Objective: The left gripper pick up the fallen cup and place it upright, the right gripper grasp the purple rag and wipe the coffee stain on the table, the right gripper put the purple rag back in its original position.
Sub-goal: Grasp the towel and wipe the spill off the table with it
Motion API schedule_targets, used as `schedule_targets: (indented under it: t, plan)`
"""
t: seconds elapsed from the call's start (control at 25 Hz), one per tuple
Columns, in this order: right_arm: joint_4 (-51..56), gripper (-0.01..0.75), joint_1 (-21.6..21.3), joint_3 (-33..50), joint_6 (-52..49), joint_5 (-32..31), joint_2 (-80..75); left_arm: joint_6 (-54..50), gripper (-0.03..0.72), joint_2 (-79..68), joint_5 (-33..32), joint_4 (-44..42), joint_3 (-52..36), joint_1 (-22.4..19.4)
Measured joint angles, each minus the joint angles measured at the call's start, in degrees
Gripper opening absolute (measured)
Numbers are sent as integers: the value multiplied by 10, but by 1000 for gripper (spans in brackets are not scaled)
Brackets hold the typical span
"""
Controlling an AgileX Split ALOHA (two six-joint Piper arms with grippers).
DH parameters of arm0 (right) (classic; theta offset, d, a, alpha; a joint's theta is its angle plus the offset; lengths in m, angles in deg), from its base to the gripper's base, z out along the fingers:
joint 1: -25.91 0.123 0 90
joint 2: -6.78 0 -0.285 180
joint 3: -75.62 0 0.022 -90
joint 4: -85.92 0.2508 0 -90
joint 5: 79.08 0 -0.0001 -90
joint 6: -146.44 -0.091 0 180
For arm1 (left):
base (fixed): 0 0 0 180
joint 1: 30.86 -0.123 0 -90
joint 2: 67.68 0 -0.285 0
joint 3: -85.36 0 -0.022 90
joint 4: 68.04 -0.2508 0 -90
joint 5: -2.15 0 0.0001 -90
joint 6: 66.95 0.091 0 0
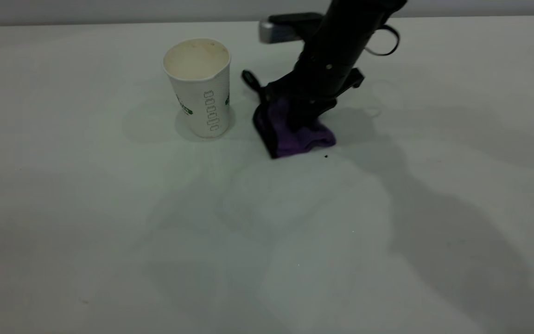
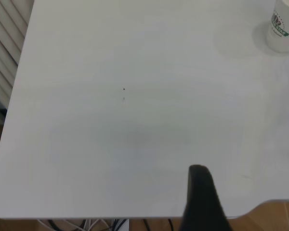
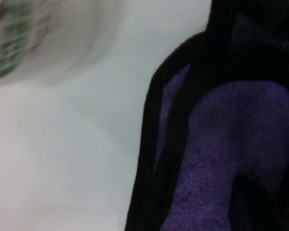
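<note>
Pressing down on the purple rag (image 1: pixel 297 134), the right claw (image 1: pixel 305 121) stands near the far edge of the counter (image 1: pixel 109 232), a little toward its right side in the exterior view. Its black fingers are buried in the cloth, closed on a bunch of it, and the rag is humped up around them with its black edging trailing on the counter toward the cup. The small black loop (image 1: pixel 250 80) of the rag lies flat on the counter just behind the bundle, on the side nearer the far edge. In the right wrist view the purple rag (image 3: pixel 216 168) fills most of the picture, its dark border curving along the white surface, with the cup (image 3: pixel 33 38) blurred close by.

The cup (image 1: pixel 201 88) stands upright on the counter, just beside the rag and apart from it, mouth up and cream-coloured inside, green markings on its ribbed wall. A tiny black speck (image 1: pixel 326 156) sits on the counter just in front of the rag.

The left claw (image 2: pixel 202 202) shows only in the left wrist view, as one dark finger above the counter's near edge, well apart from the cup (image 2: pixel 283 29); whether it is open or closed I cannot tell. The coffee stain cannot be seen in any view.
</note>
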Motion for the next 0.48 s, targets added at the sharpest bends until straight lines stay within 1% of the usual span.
schedule_targets:
  t: [0.16, 0.36, 0.48]
  plan:
    - [8, 46, 8, -2, 0, -32, -1, -1, 538, 0, 0, 0, 0, 0]
    - [10, 46, 10, -3, -1, -127, -2, -1, 538, 0, 0, 0, 0, 0]
    - [4, 46, 11, -3, -5, -156, -3, -1, 538, 0, 0, 0, 0, 0]
